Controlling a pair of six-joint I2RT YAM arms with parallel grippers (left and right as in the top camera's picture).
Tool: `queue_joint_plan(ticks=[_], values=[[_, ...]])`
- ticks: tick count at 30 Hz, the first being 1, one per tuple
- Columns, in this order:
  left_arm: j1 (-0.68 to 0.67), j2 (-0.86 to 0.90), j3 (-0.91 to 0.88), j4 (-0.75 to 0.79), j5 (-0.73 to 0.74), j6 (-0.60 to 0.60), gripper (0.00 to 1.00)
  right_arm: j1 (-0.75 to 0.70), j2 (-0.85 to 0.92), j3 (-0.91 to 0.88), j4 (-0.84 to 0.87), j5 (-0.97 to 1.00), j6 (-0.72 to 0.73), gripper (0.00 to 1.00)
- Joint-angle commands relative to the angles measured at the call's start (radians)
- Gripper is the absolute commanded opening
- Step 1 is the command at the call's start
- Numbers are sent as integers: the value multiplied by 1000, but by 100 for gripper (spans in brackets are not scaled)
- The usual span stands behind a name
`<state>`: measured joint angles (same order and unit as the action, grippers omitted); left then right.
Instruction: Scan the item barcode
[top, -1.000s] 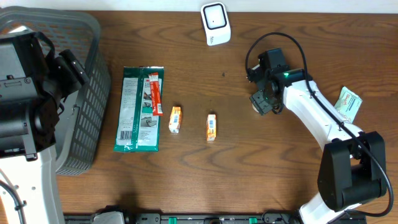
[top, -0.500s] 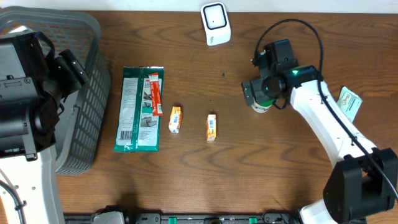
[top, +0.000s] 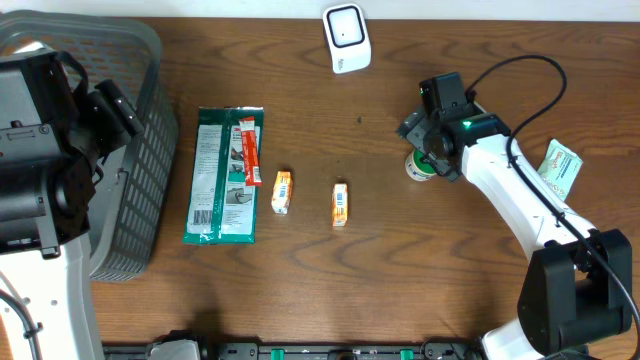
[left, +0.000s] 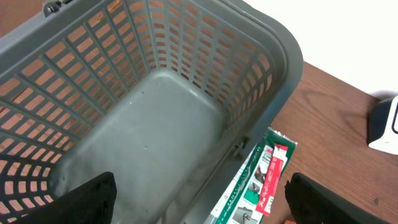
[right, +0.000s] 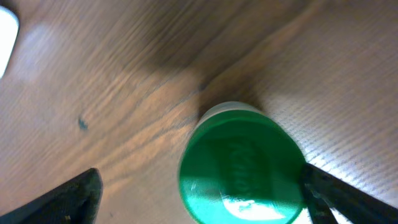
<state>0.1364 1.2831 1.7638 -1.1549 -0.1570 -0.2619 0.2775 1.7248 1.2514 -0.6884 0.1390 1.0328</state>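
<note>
A small white bottle with a green cap (right: 239, 165) stands upright on the wooden table, seen from straight above in the right wrist view. My right gripper (right: 202, 199) hangs open over it; the cap sits nearer the right finger (right: 339, 196), with a wide gap to the left one. From overhead the bottle (top: 418, 167) peeks out just left of the right gripper (top: 432, 152). The white barcode scanner (top: 346, 38) stands at the table's far edge. My left gripper (left: 199, 202) is open above the grey basket (left: 155, 118), holding nothing.
A green flat package (top: 225, 175) lies beside the basket (top: 140, 160). Two small orange packets (top: 282, 191) (top: 340, 203) lie mid-table. A green-and-white sachet (top: 561, 167) lies at the right edge, past the right arm.
The right gripper's jaws have spread and let go of the bottle, which now stands free on the table. The wrist has turned and risen slightly. The left arm has not moved.
</note>
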Motion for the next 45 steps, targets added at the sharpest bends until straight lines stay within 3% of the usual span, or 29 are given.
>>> queue_joint_plan(ticks=[1, 12, 15, 18, 27, 35, 45], values=[[5, 2, 6, -1, -9, -2, 88, 5, 29, -39, -4, 28, 141, 89], [5, 2, 6, -1, -9, -2, 88, 5, 27, -39, -6, 28, 139, 92], [5, 2, 6, -1, -9, -2, 88, 5, 26, -33, 21, 29, 42, 99], [5, 3, 6, -1, -9, -2, 88, 4, 18, -19, 46, 29, -50, 99], [5, 3, 6, -1, -9, -2, 88, 6, -27, 5, 58, 10, -68, 99], [5, 3, 6, -1, -9, -2, 88, 6, -27, 51, 62, -32, -233, 99], [5, 3, 6, -1, -9, -2, 88, 6, -25, 109, -95, -45, -221, 99]])
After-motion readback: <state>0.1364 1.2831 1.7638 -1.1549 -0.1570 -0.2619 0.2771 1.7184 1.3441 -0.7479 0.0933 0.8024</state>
